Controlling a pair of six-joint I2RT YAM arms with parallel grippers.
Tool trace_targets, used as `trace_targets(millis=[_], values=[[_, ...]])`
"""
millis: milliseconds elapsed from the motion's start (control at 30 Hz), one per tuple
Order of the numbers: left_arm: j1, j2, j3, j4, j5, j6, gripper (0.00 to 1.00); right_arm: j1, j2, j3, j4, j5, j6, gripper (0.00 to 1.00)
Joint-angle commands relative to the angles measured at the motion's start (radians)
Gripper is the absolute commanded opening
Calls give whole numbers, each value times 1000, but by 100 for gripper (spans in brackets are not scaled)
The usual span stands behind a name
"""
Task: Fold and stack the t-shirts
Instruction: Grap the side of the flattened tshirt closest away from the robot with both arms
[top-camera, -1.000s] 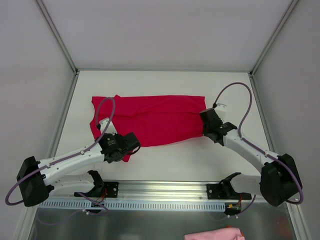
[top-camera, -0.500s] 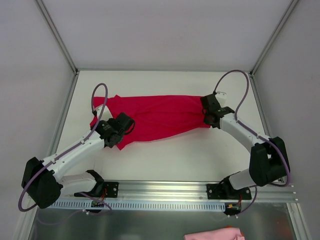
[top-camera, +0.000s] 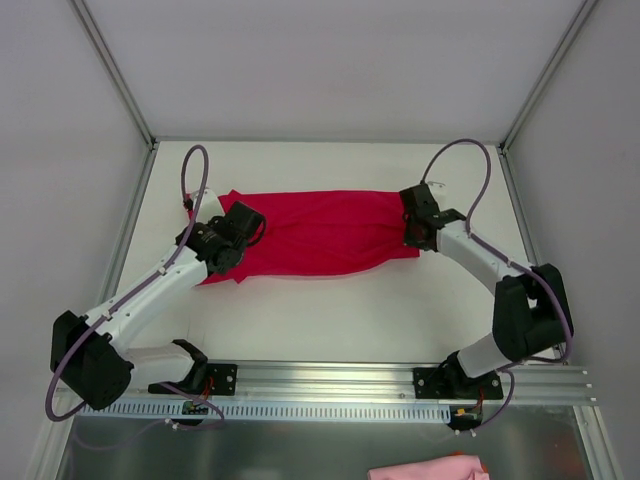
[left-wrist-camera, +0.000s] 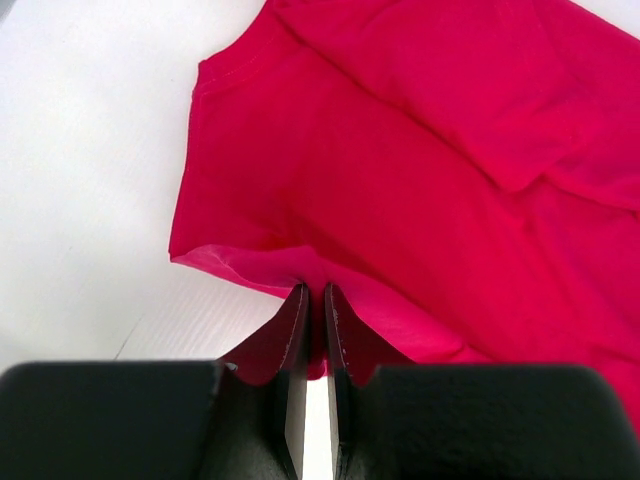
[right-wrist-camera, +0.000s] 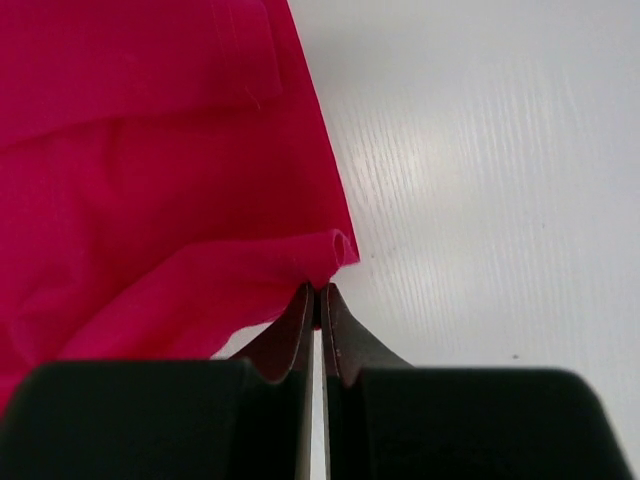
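The crimson t-shirt (top-camera: 310, 235) lies in a wide band across the far middle of the desk (top-camera: 330, 320), with one arm of mine at each end of it. My left gripper (left-wrist-camera: 313, 295) is pressed together on a fold of the cloth's near edge at the left end. The red fabric is pinched between the two fingers and rises in a small ridge just ahead of them. My right gripper (right-wrist-camera: 317, 292) does the same at the right end, its fingers closed tight on the corner of the hem, with bare desk just beside it.

I hold both ends at once because the cloth is soft and far wider than either gripper. A single pinch would let the other end drag or bunch up. With two matching grips the edge between them stays fairly straight, so it can be laid evenly over the rest of the shirt. I pinch right at the edge, not deep in the body, so that only the top layer comes with me.

I judge this to be a lengthwise fold in progress; the shirt is not yet a small square. The risk is slack in the middle sagging into wrinkles, which already show near the right end.

A pink cloth (top-camera: 425, 468) lies apart at the near edge, behind my bases.
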Motion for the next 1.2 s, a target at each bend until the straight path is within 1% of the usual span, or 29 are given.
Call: trace_targets(millis=[0, 167, 233, 267, 300, 367, 400, 433, 500, 533, 567, 600, 700, 867, 1033, 1167], values=[[10, -66, 9, -4, 10, 43, 0, 2, -161, -93, 23, -54, 16, 1], [8, -100, 17, -32, 21, 49, 0, 19, -289, -176, -32, -30, 17, 1], [10, -110, 9, -24, 30, 58, 0, 31, -307, -185, -84, -7, 27, 1], [8, -112, 7, -27, 31, 57, 0, 39, -313, -186, -104, 19, 33, 1], [10, -115, 7, -26, 34, 58, 0, 57, -332, -193, -129, 77, 40, 1], [8, -116, 10, -26, 37, 65, 0, 66, -352, -206, -163, 111, 60, 2], [10, -117, 12, -32, 37, 66, 0, 66, -373, -228, -170, 125, 60, 6], [10, -117, 15, -33, 41, 68, 0, 66, -384, -238, -177, 130, 65, 16], [10, -124, 17, -30, 48, 72, 0, 66, -434, -281, -174, 142, 76, 22], [8, -126, 18, -29, 53, 74, 0, 68, -451, -294, -172, 142, 83, 30], [8, -127, 18, -27, 54, 75, 0, 68, -468, -306, -172, 140, 88, 34], [8, -129, 20, -29, 53, 77, 0, 68, -491, -318, -172, 124, 88, 35], [8, -127, 27, -27, 57, 85, 0, 77, -517, -353, -148, 59, 94, 35], [8, -118, 20, -9, 65, 89, 0, 94, -516, -424, -88, 30, 119, 36], [8, -109, 18, 4, 71, 98, 0, 94, -447, -455, -13, -22, 134, 36], [8, -115, 20, 4, 67, 101, 0, 94, -396, -461, 27, -28, 139, 36]])
